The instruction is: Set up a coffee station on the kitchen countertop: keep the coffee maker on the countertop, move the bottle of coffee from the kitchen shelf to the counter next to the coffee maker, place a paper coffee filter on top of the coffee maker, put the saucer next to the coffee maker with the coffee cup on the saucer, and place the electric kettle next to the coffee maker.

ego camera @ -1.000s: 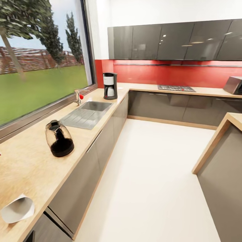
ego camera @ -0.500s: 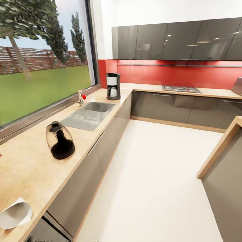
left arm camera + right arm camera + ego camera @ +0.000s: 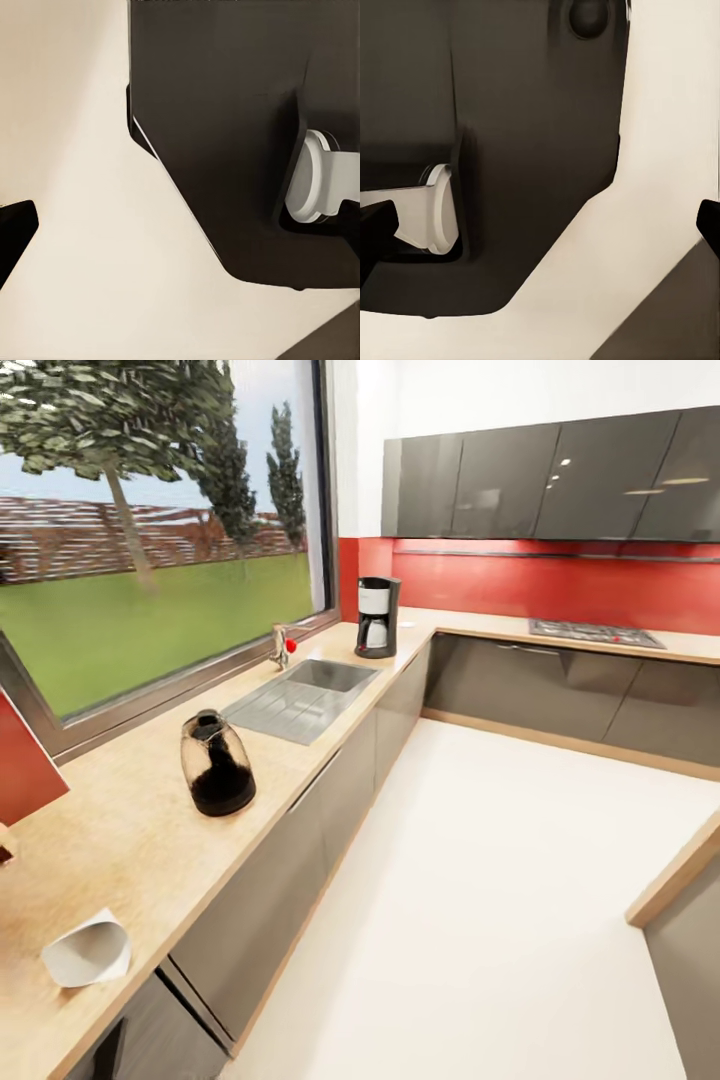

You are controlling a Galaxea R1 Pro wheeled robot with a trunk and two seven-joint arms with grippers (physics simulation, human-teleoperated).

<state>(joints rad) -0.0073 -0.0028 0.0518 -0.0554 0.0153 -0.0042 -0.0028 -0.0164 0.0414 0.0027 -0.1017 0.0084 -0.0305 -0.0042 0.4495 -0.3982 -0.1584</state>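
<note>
Right claw (image 3: pixel 540 225) hangs spread wide over pale floor (image 3: pixel 667 112), pinching nothing; left claw is also open and empty.

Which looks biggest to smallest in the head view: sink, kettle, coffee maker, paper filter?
1. Sink
2. Kettle
3. Coffee maker and filter: look about alike. The filter is nearest the camera and the maker is far, so no ranking.

Items you had on the wooden countertop (image 3: pixel 130 830):

1 coffee maker (image 3: pixel 377 617), black with a silver band, upright in the far corner beyond the sink.

1 electric kettle (image 3: pixel 216 764), dark, translucent, rounded, upright near the counter's front edge, well apart from the coffee maker.

1 paper coffee filter (image 3: pixel 88 952), a white cone on its side at the counter's near end, mouth facing you.
</note>
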